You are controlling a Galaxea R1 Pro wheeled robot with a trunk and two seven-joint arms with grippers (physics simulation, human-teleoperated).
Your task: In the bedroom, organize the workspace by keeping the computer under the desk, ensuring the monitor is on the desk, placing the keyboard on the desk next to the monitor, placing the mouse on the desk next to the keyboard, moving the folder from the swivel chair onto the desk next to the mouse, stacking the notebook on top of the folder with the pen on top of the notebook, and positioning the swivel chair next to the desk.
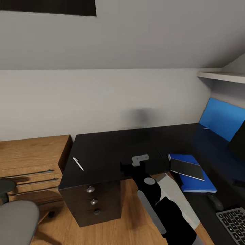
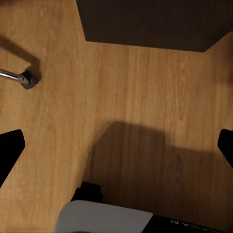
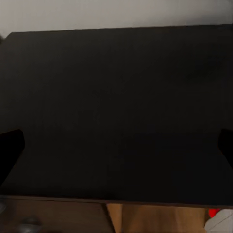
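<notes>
Pen step looks to be the one in hand. The blue folder (image 1: 194, 175) lies on the black counter (image 1: 109, 149) at the right, the dark notebook (image 1: 187, 168) stacked on it. The mouse (image 1: 215, 201) sits just near of the folder; the keyboard (image 1: 234, 223) is at the near right corner of the head view, and a dark edge of the monitor (image 1: 238, 143) is at far right. The white pen (image 1: 78, 163) lies alone near the counter's left edge, above the drawer unit (image 1: 93, 200), well apart from the stack.

The right gripper (image 1: 140, 160) hovers over the middle of the counter, between pen and folder. Its wrist view shows dark fingertips (image 3: 10, 150) at either edge of the picture: jaws wide, nothing between them.

Next move, by my reckoning: carry that gripper left to the pen, come down low and pinch a thin, flat thing.

The left wrist view gives the wood floor (image 2: 121, 97), a chair caster (image 2: 26, 80), and the left gripper (image 2: 116, 150) with jaws wide and empty. The head view alone has the swivel chair (image 1: 15, 217), near left, off the counter's end.
</notes>
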